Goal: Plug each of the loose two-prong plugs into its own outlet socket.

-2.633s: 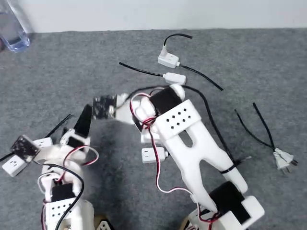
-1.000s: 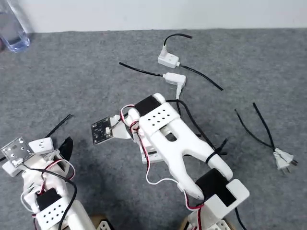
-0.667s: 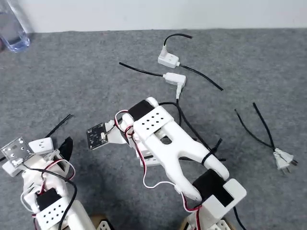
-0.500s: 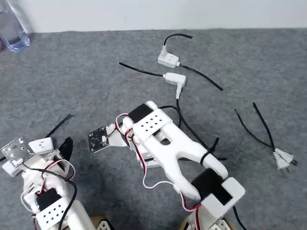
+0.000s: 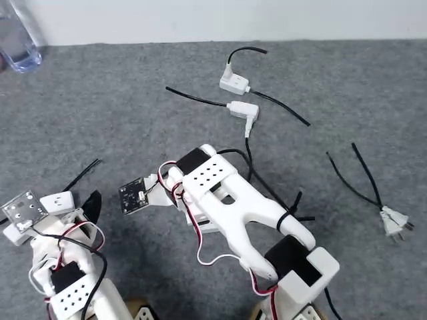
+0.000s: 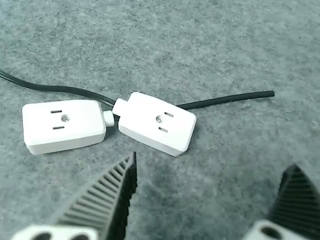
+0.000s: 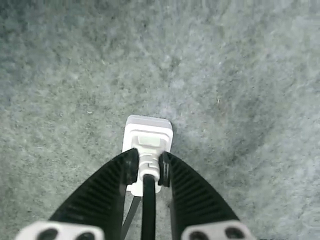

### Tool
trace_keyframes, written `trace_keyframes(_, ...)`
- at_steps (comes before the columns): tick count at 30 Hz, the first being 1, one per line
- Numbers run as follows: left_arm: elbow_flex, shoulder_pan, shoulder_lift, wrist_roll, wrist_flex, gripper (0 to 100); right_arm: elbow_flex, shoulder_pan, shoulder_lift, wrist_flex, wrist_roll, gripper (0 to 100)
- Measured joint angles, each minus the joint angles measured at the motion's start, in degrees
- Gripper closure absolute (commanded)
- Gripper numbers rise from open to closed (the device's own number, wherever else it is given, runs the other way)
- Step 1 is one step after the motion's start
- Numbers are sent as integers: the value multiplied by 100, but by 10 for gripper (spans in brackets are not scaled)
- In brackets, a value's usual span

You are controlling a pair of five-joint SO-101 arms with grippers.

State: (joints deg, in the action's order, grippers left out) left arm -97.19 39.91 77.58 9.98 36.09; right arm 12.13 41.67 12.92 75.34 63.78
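Observation:
My right gripper is shut on a white two-prong plug with a black cord. The plug's front sits against a white socket on the grey carpet, and its prongs are hidden. In the high view the right arm covers this spot, with the cord trailing out beside it. My left gripper hangs open just above two white sockets lying end to end. One of them shows at the near left.
At the back lie a white socket with a plug in it and another white corded piece. Two loose plugs with thin black cords rest at the right. A plastic bottle stands in the far left corner.
The right arm has lowered its gripper toward the carpet. The left arm swung left early on and has kept still since.

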Motion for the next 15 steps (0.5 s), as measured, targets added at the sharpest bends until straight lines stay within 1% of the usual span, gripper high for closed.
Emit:
trace_keyframes(11, 0, 9, 0, 0, 0, 583, 0, -70, 79, -9, 0, 984)
trace_keyframes(13, 0, 9, 0, 0, -26, 583, -18, -70, 79, 26, 0, 937)
trace_keyframes(15, 0, 0, 0, 0, -26, 583, -18, -70, 0, 141, 0, 850)
